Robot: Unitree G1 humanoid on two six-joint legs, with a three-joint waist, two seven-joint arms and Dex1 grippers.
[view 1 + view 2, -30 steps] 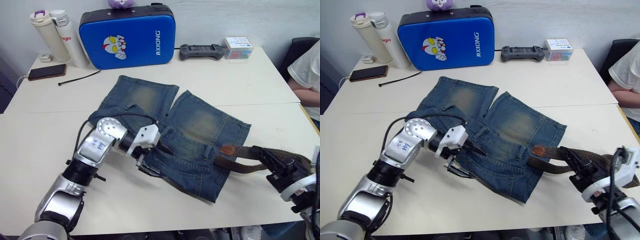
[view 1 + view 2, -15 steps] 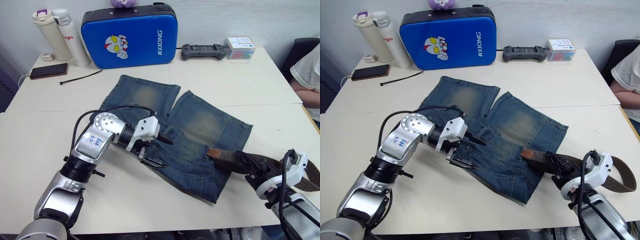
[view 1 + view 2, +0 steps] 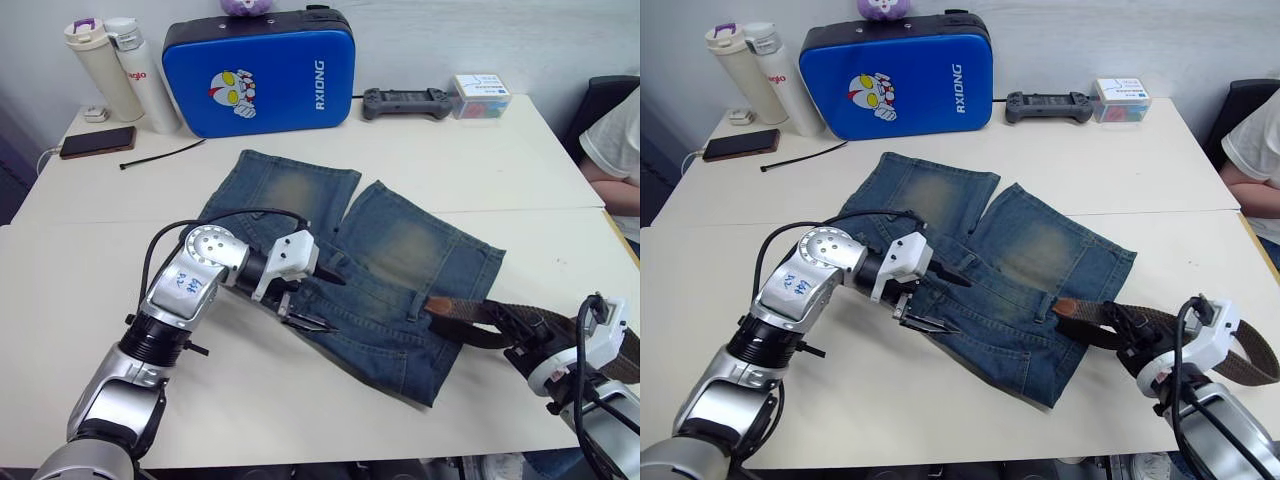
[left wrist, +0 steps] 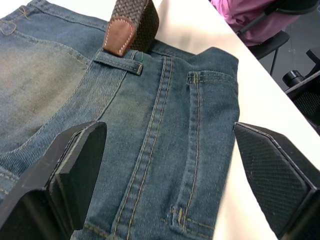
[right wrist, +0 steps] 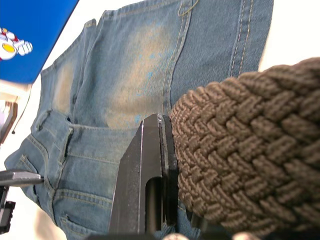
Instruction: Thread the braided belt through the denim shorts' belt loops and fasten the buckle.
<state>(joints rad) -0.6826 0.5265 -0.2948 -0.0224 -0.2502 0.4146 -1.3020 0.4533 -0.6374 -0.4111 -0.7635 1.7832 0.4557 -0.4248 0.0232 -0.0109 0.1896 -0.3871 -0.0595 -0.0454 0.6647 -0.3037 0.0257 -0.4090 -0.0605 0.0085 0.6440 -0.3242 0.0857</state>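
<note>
Denim shorts (image 3: pixel 345 262) lie spread flat on a white table (image 3: pixel 90 290), legs pointing toward a blue padded case (image 3: pixel 256 70) at the far edge. The robot's left gripper (image 3: pixel 318 300) hovers over the waistband, its two black fingers spread apart. At the right, the right gripper (image 3: pixel 527 333) is clamped on the braided belt (image 3: pixel 470 318), whose tan leather tip rests at a belt loop (image 3: pixel 413 304). Two white bottles (image 3: pixel 120 72), a phone (image 3: pixel 95 142), a black cable tie (image 3: pixel 160 154) and a game controller (image 3: pixel 405 102) line the back.
</note>
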